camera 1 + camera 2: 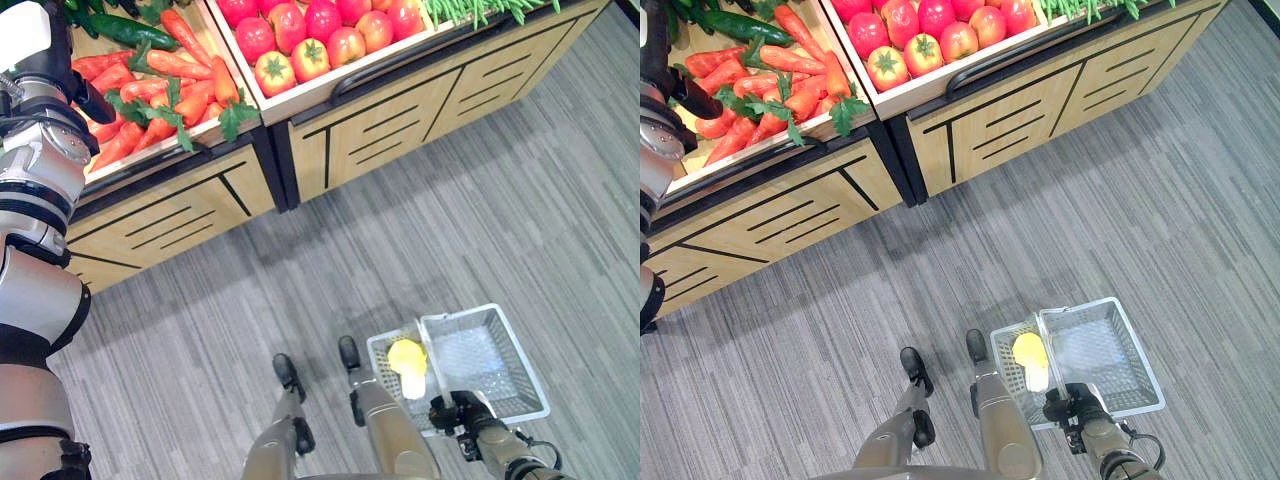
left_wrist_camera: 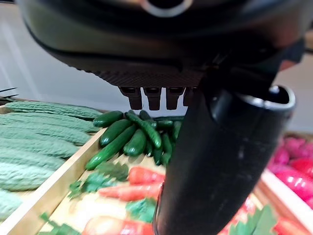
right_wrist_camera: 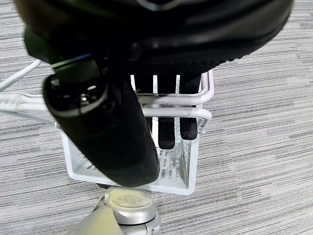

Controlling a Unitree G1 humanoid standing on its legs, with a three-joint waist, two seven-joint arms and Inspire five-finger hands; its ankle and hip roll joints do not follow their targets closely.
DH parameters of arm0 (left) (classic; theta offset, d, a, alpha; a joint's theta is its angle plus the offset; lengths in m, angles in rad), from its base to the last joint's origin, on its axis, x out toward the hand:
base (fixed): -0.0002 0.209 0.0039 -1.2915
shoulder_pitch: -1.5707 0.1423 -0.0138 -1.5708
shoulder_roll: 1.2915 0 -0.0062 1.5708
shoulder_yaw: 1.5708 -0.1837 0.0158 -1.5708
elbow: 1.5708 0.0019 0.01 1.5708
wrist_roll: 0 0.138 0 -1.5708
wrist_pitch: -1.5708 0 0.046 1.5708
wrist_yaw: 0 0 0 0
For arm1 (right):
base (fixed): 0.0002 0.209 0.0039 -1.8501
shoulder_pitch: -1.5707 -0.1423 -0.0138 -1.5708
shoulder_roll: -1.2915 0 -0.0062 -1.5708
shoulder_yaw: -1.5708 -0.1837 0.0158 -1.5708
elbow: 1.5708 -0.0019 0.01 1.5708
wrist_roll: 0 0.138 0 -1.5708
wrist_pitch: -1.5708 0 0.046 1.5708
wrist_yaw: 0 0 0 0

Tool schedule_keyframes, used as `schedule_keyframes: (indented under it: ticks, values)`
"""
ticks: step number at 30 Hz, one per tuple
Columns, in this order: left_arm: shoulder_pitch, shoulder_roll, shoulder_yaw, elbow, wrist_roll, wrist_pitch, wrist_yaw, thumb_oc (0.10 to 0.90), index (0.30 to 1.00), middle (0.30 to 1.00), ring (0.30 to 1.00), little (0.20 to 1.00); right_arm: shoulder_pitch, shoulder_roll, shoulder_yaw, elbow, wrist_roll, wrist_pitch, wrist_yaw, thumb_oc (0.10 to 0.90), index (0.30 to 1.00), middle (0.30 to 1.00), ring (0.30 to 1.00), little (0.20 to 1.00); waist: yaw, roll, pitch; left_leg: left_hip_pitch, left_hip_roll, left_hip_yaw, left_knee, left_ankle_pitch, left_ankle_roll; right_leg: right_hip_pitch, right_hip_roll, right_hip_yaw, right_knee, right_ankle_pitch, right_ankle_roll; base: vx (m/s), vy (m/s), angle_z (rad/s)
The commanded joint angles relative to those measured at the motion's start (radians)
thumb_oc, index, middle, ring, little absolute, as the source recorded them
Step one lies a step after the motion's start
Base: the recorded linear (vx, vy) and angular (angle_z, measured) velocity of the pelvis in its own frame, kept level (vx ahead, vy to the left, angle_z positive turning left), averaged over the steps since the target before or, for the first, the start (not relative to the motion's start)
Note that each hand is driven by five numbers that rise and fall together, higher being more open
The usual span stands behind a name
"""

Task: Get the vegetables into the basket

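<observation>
Nearest the robot, the right hand [image 1: 452, 411] is hanging low at the right, its fingers [image 3: 168, 132] curling round the wire handle [image 3: 171, 112] of the white basket [image 1: 520, 395] and carrying it just above the grey floor [image 1: 450, 220]. A yellow vegetable [image 1: 406, 355] is already lying in the basket's left part, with a pale piece just nearer than it; what that piece is cannot be told.

Farther off and up at the left, the left hand [image 2: 215, 161] is hovering over the wooden stand [image 1: 170, 215]. Its fingers [image 2: 154, 98] are showing as a short row held straight out, the thumb standing out beside them, and nothing is sitting between them.

Beyond those fingers, the carrots [image 1: 165, 85] are lying in the near-left crate, long axes mostly slanting from near-left to far-right, leafy ends pointing various ways. The cucumbers [image 2: 132, 139] are lying just past them, piled loosely and crossing one another at different angles. To the right, tomatoes [image 1: 310, 35] are filling the next crate.

The left hand is the nearer one by far to the produce, and the carrots are lying below and ahead of it; the basket is well apart, down at the right.
</observation>
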Motion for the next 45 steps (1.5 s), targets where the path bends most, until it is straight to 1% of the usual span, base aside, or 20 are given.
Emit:
schedule_keyframes:
  ticks: [1, 3, 5, 8, 12, 15, 18, 22, 25, 26, 27, 29, 31, 33, 38, 39, 45]
  values:
    - [-0.139, 0.041, 0.028, 0.081, 0.03, 0.009, 0.038, 0.9, 1.0, 1.0, 1.0, 1.0, 0.088, -0.024, 0.017, 0.049, 0.011, 0.007, -0.005, 0.4, 0.3, 0.3, 0.3, 0.3, -0.005, -0.021, -0.027, 0.084, -0.039, 0.001, 0.003, -0.155, -0.028, 0.131, -0.01, -0.027, -0.277, 0.087, 0.089, 0.0, 0.0, 0.0]
    - [-0.13, 0.041, 0.043, 0.107, 0.026, 0.018, 0.03, 0.9, 1.0, 1.0, 1.0, 1.0, 0.084, -0.023, 0.013, 0.047, 0.028, 0.006, -0.01, 0.4, 0.3, 0.3, 0.3, 0.3, -0.011, -0.028, -0.012, 0.057, -0.037, 0.003, 0.003, -0.15, -0.029, 0.102, -0.007, -0.024, -0.277, 0.094, 0.088, 0.0, 0.0, 0.0]
    - [-0.125, 0.043, 0.051, 0.116, 0.022, 0.019, 0.029, 0.9, 1.0, 1.0, 1.0, 1.0, 0.086, -0.022, 0.011, 0.045, 0.031, 0.004, -0.01, 0.4, 0.3, 0.3, 0.3, 0.3, -0.011, -0.029, -0.011, 0.05, -0.036, 0.004, 0.003, -0.149, -0.029, 0.095, -0.007, -0.023, -0.277, 0.096, 0.088, 0.0, 0.0, 0.0]
    - [-0.095, 0.048, 0.086, 0.144, 0.01, 0.027, 0.018, 0.9, 1.0, 1.0, 1.0, 1.0, 0.084, -0.017, 0.012, 0.035, 0.039, 0.005, -0.014, 0.4, 0.3, 0.3, 0.3, 0.3, -0.013, -0.038, 0.005, 0.019, -0.031, 0.003, 0.003, -0.142, -0.029, 0.064, -0.004, -0.018, -0.277, 0.104, 0.087, 0.01, -0.008, -0.02]
    - [-0.074, 0.045, 0.107, 0.159, 0.005, 0.034, 0.011, 0.9, 1.0, 1.0, 1.0, 1.0, 0.088, -0.017, 0.012, 0.027, 0.041, 0.003, -0.016, 0.4, 0.3, 0.3, 0.3, 0.3, -0.011, -0.042, 0.009, 0.003, -0.028, 0.002, 0.003, -0.139, -0.027, 0.048, -0.003, -0.019, -0.277, 0.107, 0.086, 0.0, 0.0, 0.0]
    - [-0.05, 0.039, 0.146, 0.169, -0.027, 0.035, 0.011, 0.9, 1.0, 1.0, 1.0, 1.0, 0.091, -0.014, 0.01, 0.016, 0.044, 0.001, -0.019, 0.4, 0.3, 0.3, 0.3, 0.3, -0.011, -0.046, 0.018, -0.013, -0.028, -0.005, 0.003, -0.134, -0.027, 0.033, -0.003, -0.021, -0.277, 0.108, 0.083, 0.0, 0.0, 0.0]
    - [-0.043, 0.038, 0.157, 0.177, -0.034, 0.038, 0.004, 0.9, 1.0, 1.0, 1.0, 1.0, 0.091, -0.017, 0.011, 0.015, 0.04, 0.001, -0.019, 0.4, 0.3, 0.3, 0.3, 0.3, -0.009, -0.047, 0.019, -0.019, -0.028, -0.008, 0.003, -0.135, -0.027, 0.029, -0.003, -0.026, -0.277, 0.108, 0.083, 0.0, 0.0, 0.0]
    - [-0.054, 0.043, 0.158, 0.182, -0.05, 0.038, -0.003, 0.9, 1.0, 1.0, 1.0, 1.0, 0.088, -0.022, 0.017, 0.006, 0.037, -0.001, -0.017, 0.4, 0.3, 0.3, 0.3, 0.3, -0.011, -0.051, 0.021, -0.035, -0.028, -0.019, 0.003, -0.131, -0.027, 0.016, -0.003, -0.038, -0.277, 0.112, 0.084, 0.01, 0.022, 0.03]
    - [-0.067, 0.055, 0.128, 0.193, -0.02, 0.045, -0.038, 0.9, 1.0, 1.0, 1.0, 1.0, 0.076, -0.037, 0.023, -0.003, 0.03, 0.002, -0.012, 0.4, 0.3, 0.3, 0.3, 0.3, -0.012, -0.061, 0.024, -0.06, -0.026, -0.025, 0.003, -0.131, -0.024, -0.009, -0.004, -0.047, -0.277, 0.121, 0.09, 0.01, 0.061, 0.07]
    - [-0.101, 0.064, 0.11, 0.206, -0.021, 0.046, -0.044, 0.9, 1.0, 1.0, 1.0, 1.0, 0.071, -0.043, 0.025, -0.008, 0.028, 0.0, -0.01, 0.4, 0.3, 0.3, 0.3, 0.3, -0.013, -0.065, 0.027, -0.083, -0.024, -0.028, 0.003, -0.125, -0.024, -0.027, -0.005, -0.056, -0.277, 0.131, 0.092, 0.01, 0.058, 0.05]
    - [-0.103, 0.064, 0.109, 0.206, -0.021, 0.045, -0.044, 0.9, 1.0, 1.0, 1.0, 1.0, 0.071, -0.042, 0.024, -0.008, 0.028, 0.0, -0.01, 0.4, 0.3, 0.3, 0.3, 0.3, -0.014, -0.065, 0.026, -0.085, -0.024, -0.03, 0.003, -0.124, -0.024, -0.029, -0.005, -0.057, -0.277, 0.131, 0.092, 0.0, 0.047, 0.06]
    - [-0.171, 0.07, 0.075, 0.213, -0.042, 0.043, -0.042, 0.9, 1.0, 1.0, 1.0, 1.0, 0.073, -0.048, 0.019, -0.008, 0.034, -0.002, -0.013, 0.4, 0.3, 0.3, 0.3, 0.3, -0.016, -0.068, 0.029, -0.107, -0.024, -0.036, 0.003, -0.124, -0.021, -0.047, -0.009, -0.067, -0.277, 0.133, 0.095, 0.02, 0.058, 0.11]
    - [-0.19, 0.074, 0.064, 0.211, -0.047, 0.041, -0.04, 0.9, 1.0, 1.0, 1.0, 1.0, 0.076, -0.047, 0.018, -0.009, 0.04, -0.003, -0.011, 0.4, 0.3, 0.3, 0.3, 0.3, -0.016, -0.069, 0.03, -0.114, -0.024, -0.04, 0.003, -0.124, -0.021, -0.052, -0.01, -0.07, -0.277, 0.134, 0.095, 0.02, 0.042, 0.11]
    - [-0.228, 0.089, 0.033, 0.211, -0.046, 0.039, -0.041, 0.9, 1.0, 1.0, 1.0, 1.0, 0.076, -0.049, 0.012, -0.012, 0.054, -0.006, -0.01, 0.4, 0.3, 0.3, 0.3, 0.3, -0.019, -0.068, 0.031, -0.125, -0.026, -0.046, 0.003, -0.123, -0.02, -0.062, -0.013, -0.074, -0.277, 0.138, 0.097, 0.02, 0.05, 0.07]
    - [-0.231, 0.099, 0.034, 0.223, -0.055, 0.042, -0.056, 0.9, 1.0, 1.0, 1.0, 1.0, 0.074, -0.056, 0.022, -0.022, 0.048, -0.001, -0.003, 0.4, 0.3, 0.3, 0.3, 0.3, -0.015, -0.061, 0.036, -0.151, -0.032, -0.05, 0.003, -0.124, -0.017, -0.084, -0.021, -0.076, -0.277, 0.147, 0.105, 0.03, 0.079, 0.03]
    - [-0.224, 0.099, 0.048, 0.226, -0.066, 0.043, -0.052, 0.9, 1.0, 1.0, 1.0, 1.0, 0.07, -0.057, 0.025, -0.023, 0.048, -0.002, -0.005, 0.4, 0.3, 0.3, 0.3, 0.3, -0.017, -0.06, 0.039, -0.157, -0.033, -0.053, 0.003, -0.123, -0.019, -0.089, -0.023, -0.079, -0.277, 0.151, 0.107, 0.02, 0.073, 0.01]
    - [-0.168, 0.077, 0.077, 0.227, -0.053, 0.04, -0.069, 0.9, 1.0, 1.0, 1.0, 1.0, 0.075, -0.059, 0.017, -0.033, 0.053, -0.003, -0.001, 0.4, 0.3, 0.3, 0.3, 0.3, -0.021, -0.066, 0.037, -0.175, -0.035, -0.06, 0.003, -0.126, -0.016, -0.102, -0.027, -0.084, -0.277, 0.147, 0.105, 0.02, 0.051, 0.03]
